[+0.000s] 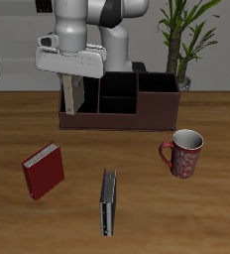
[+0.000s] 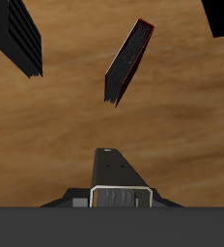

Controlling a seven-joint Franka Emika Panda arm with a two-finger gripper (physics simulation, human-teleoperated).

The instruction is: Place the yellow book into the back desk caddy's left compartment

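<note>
Claw: closed on yellow book, held upright over caddy's end slot.
Yellow book: lower edge at left compartment of back desk caddy, not yet in.
Done: carried, aligned.
Left: lower, let go.
Count: one caddy, one mug, one red book, one dark book.

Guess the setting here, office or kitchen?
Likely a simulated office desk: a wooden table holding the back desk caddy, a red book, a mug, with a potted plant behind.
</note>
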